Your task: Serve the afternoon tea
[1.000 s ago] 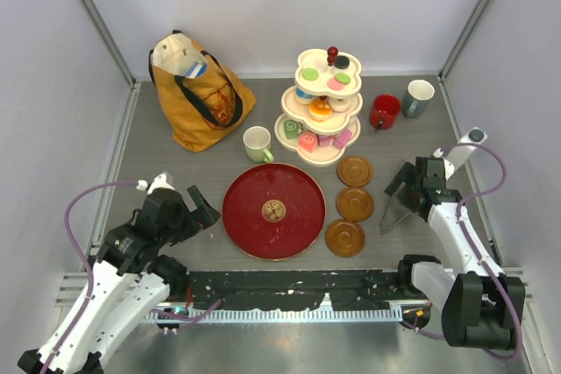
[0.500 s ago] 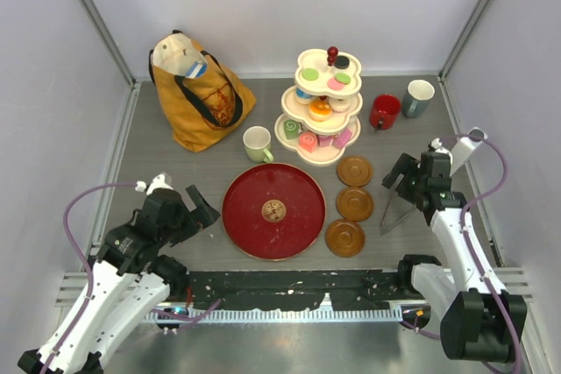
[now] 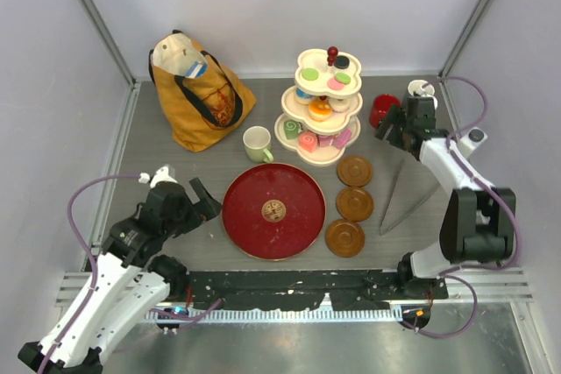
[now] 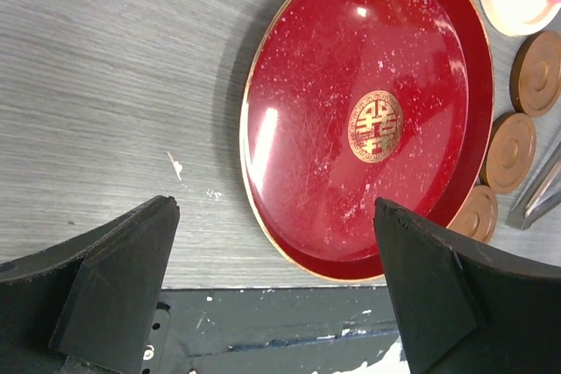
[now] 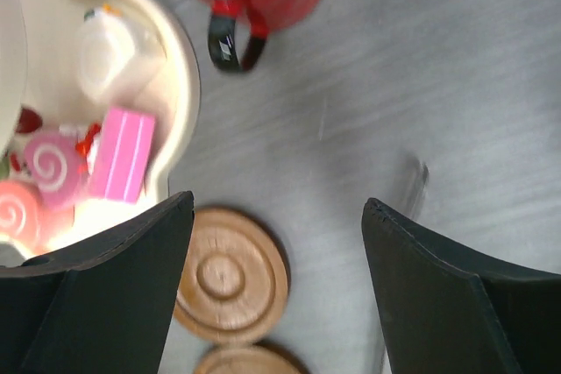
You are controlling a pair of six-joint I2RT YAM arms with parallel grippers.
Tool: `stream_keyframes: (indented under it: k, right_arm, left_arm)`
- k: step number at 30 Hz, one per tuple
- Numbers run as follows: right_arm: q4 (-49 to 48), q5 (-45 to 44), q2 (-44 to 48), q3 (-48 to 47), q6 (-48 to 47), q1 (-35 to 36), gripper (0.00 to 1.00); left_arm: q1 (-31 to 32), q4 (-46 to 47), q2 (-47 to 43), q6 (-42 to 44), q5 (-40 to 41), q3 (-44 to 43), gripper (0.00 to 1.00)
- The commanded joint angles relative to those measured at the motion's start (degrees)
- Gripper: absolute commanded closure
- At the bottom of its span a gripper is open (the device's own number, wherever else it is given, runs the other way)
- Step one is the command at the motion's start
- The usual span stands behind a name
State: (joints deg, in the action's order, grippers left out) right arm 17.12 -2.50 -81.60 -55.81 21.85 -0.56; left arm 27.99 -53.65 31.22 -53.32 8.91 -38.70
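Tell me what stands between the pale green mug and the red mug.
The cream three-tier stand, loaded with toy pastries, stands between the pale green mug and the red mug; the top external view shows it.

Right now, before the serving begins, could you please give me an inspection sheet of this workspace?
Surface: grey wood-grain table.
Job's things: pastries on tiered stand; red mug, green mug, grey-blue mug on table.
Clutter: red tray, yellow tote bag, three coasters, tongs.
Grippers: left tool open by tray; right tool open near red mug.
Cables: purple loops at both arms.
Surroundings: pale walls; metal frame rails; white device by right wall.
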Motion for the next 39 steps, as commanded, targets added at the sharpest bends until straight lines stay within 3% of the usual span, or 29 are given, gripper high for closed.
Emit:
stream_keyframes:
  k: [1, 10, 18, 21, 24, 26, 29, 39]
  right_arm:
    - [-3.85, -8.03, -9.09, -10.69, -1.81, 3.45, 0.19]
    - [0.8, -18.24, -26.83, -27.76, 1.0, 4.25, 0.3]
    - [3.97, -18.59, -32.48, -32.95, 1.45, 4.25, 0.4]
    - [4.23, -18.68, -33.18, -33.75, 0.92, 4.25, 0.52]
    - [4.58, -19.11, -33.18, -34.45, 0.57, 4.25, 0.75]
    - [5.02, -19.82, -32.31, -34.19, 0.57, 4.25, 0.86]
    - [4.76, -19.65, -28.63, -31.48, 0.39, 4.25, 0.94]
    - [0.1, -22.02, -4.02, -8.21, -1.46, 9.52, 0.94]
  left_arm:
    - [-0.21, 3.46, 0.5, 1.73, 3.04, -2.52, 0.0]
    - [-0.21, 2.85, 1.47, 2.43, 6.39, -3.4, 0.0]
    - [-0.3, 2.15, 1.56, 2.52, 6.83, -3.58, 0.0]
    - [-0.3, 1.53, 1.3, 2.35, 6.91, -3.67, 0.0]
    - [-0.21, 0.48, 0.51, 1.91, 7.26, -4.02, 0.0]
    - [-0.21, -0.49, -0.1, 1.64, 7.61, -4.19, 0.0]
    - [-0.21, -1.46, -1.42, 1.11, 7.88, -4.28, 0.0]
    - [-0.22, -2.16, -5.82, 0.15, 6.13, -2.96, 0.0]
